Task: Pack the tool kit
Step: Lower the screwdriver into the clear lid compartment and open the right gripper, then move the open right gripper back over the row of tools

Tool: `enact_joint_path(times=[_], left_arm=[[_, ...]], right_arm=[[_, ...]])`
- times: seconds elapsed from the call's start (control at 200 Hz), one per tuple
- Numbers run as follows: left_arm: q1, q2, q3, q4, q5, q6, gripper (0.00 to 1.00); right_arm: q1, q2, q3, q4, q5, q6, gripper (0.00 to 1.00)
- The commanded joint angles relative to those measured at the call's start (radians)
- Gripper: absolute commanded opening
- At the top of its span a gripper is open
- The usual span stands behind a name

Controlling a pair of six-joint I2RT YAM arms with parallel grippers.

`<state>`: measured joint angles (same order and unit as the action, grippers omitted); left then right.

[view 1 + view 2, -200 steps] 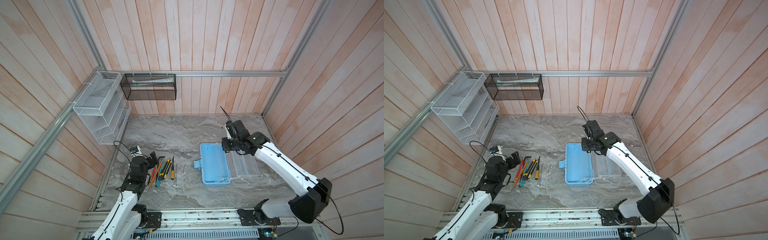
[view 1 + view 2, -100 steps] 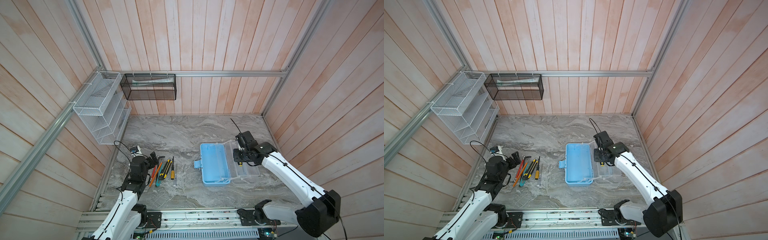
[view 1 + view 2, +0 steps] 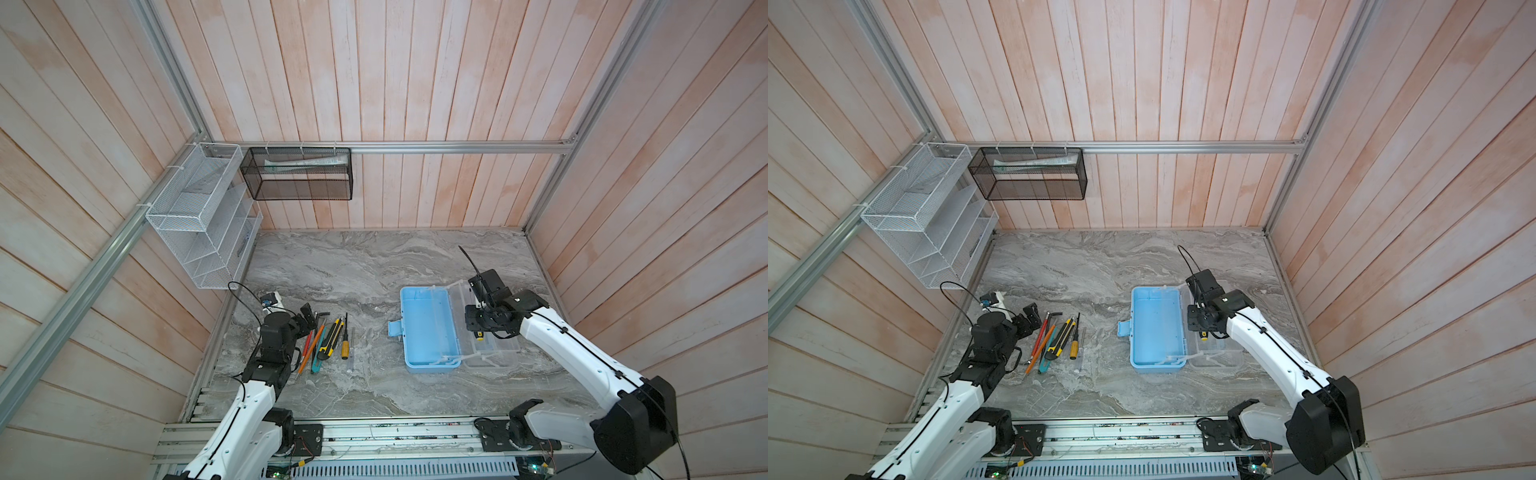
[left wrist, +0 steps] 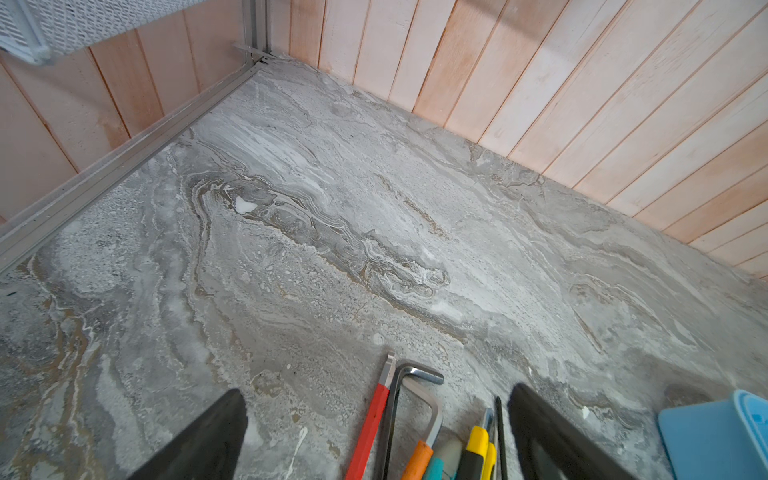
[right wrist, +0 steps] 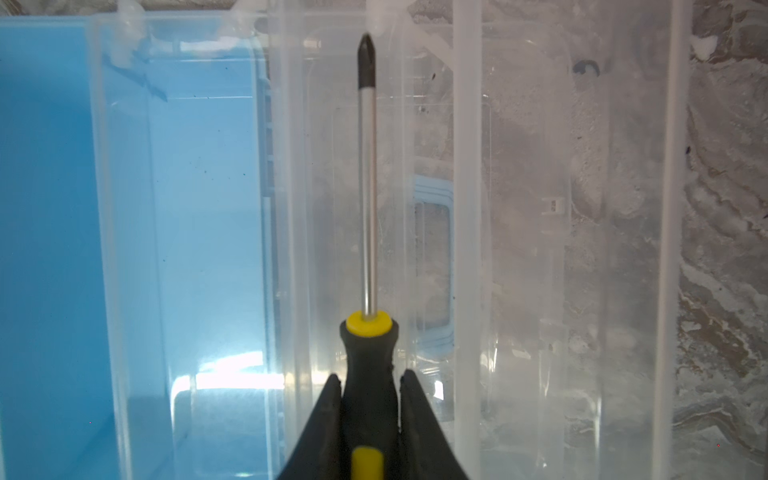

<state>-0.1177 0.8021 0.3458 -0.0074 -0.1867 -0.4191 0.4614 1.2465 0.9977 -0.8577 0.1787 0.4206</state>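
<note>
The tool kit case lies open in both top views: light-blue base (image 3: pixel 428 332) with its latch (image 3: pixel 395 328) on the left, see-through lid (image 3: pixel 496 353) folded out to the right. My right gripper (image 3: pixel 478 329) hovers low over the lid beside the hinge. In the right wrist view its fingers (image 5: pixel 328 399) press against the black handle of a yellow-black screwdriver (image 5: pixel 368 187), whose shaft points along the lid (image 5: pixel 519 249). My left gripper (image 3: pixel 309 316) stands open at the far end of the tool row. That row holds a red-handled tool (image 4: pixel 374 419), a hex key (image 4: pixel 415 374), a cutter (image 3: pixel 328 343) and another screwdriver (image 3: pixel 344 347).
A white wire-mesh rack (image 3: pixel 199 216) hangs on the left wall. A black mesh basket (image 3: pixel 299 178) hangs on the back wall. Bare marble table (image 3: pixel 353 266) stretches behind the tools and the case. Wooden walls close in on three sides.
My right arm has carried the screwdriver from over the base's far edge to the right and nearer, over the lid. The left arm has not moved.
</note>
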Motion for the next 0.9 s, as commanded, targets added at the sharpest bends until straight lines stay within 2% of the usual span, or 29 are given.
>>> enact_joint_path(times=[0.0, 0.14, 0.295, 0.45, 0.55, 0.645, 0.73, 0.895], left_arm=[[0.003, 0.002, -0.006, 0.014, 0.01, 0.009, 1.0], [0.004, 0.001, -0.007, 0.012, 0.01, 0.008, 1.0], [0.004, 0.002, -0.006, 0.012, 0.01, 0.009, 1.0], [0.004, 0.003, -0.006, 0.014, 0.01, 0.008, 1.0], [0.004, 0.007, -0.003, 0.012, 0.008, 0.007, 1.0], [0.005, 0.005, -0.004, 0.011, 0.007, 0.006, 1.0], [0.006, 0.0, -0.006, 0.011, 0.004, 0.004, 1.0], [0.006, 0.001, -0.004, -0.002, -0.02, -0.011, 1.0]], right_arm=[[-0.004, 0.002, 0.04, -0.029, 0.038, -0.002, 0.29], [-0.004, -0.002, 0.109, -0.065, 0.057, -0.011, 0.34], [0.033, -0.02, 0.182, -0.021, 0.005, 0.005, 0.36], [0.226, 0.015, 0.185, 0.174, -0.06, 0.094, 0.37], [0.358, 0.088, 0.177, 0.31, -0.058, 0.155, 0.37], [0.44, 0.188, 0.177, 0.423, -0.079, 0.19, 0.37], [0.5, 0.299, 0.226, 0.447, -0.11, 0.201, 0.37], [0.604, 0.47, 0.305, 0.454, -0.099, 0.227, 0.38]])
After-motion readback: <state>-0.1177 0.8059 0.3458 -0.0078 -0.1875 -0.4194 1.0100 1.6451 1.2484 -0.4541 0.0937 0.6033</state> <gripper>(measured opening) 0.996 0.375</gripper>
